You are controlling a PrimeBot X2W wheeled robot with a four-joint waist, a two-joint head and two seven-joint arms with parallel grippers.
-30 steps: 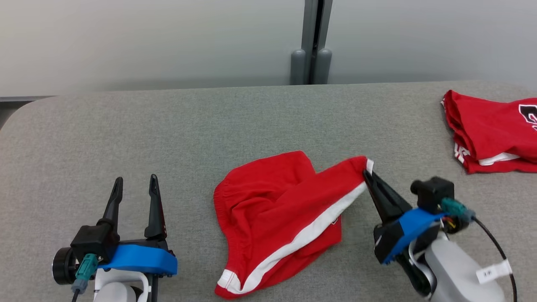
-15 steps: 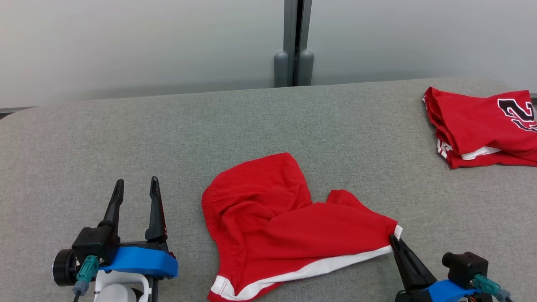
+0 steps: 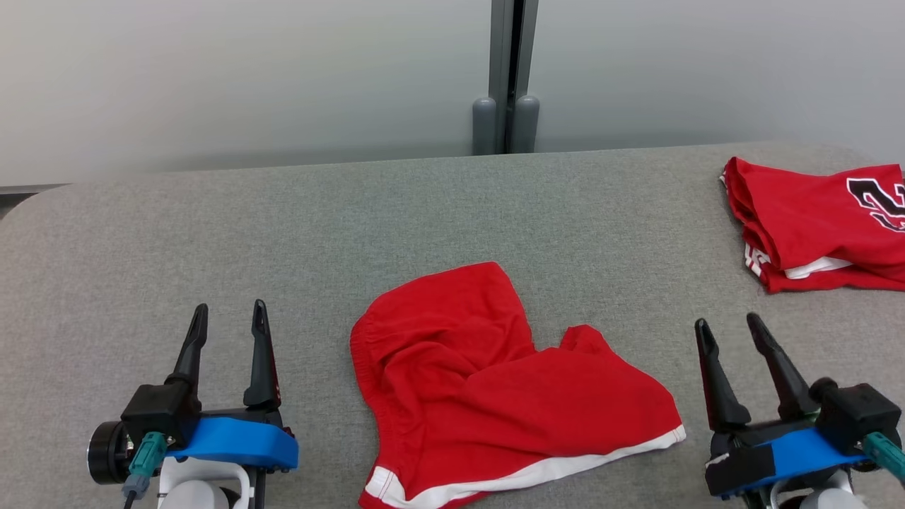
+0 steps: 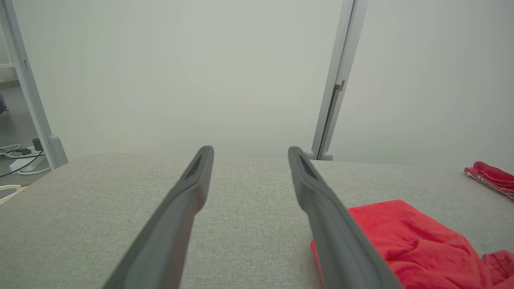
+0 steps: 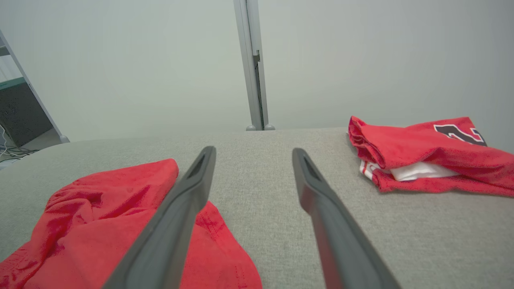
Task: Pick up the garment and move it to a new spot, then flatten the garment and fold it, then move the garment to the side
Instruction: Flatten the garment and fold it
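While both arms sit low at the near edge of the grey table (image 3: 283, 212) in the head view, the red garment (image 3: 495, 396) lies crumpled between them, free of either tool. The left gripper (image 3: 230, 307) stands with its jaws apart and nothing in them, well to the left of the cloth. The right gripper (image 3: 727, 322) is likewise spread and empty, just beside the garment's right corner, where the white hem band (image 3: 565, 470) ends. A second red garment (image 3: 813, 219), folded, rests at the far right of the table, well apart.

In the left wrist view, that gripper's dark fingers (image 4: 188, 196) point across bare table, with the garment's rumpled edge low on the right, partly behind one finger.

In the right wrist view, the spread fingers frame bare grey surface. The garment lies at lower left, and the folded one sits up to the right.

The garment looks light, soft and limp, so it will likely sag wherever it isn't held, and a single pinch would bunch it. It is only partly spread: the lower part lies fairly flat, while the upper part is creased over itself. The best holds are probably the firmer edges, one per gripper: what looks like the gathered waistband (image 3: 357, 346) on the left and the stitched hem corner on the right. Held there, the cloth can be pulled taut. The textured table probably drags on the fabric a little.
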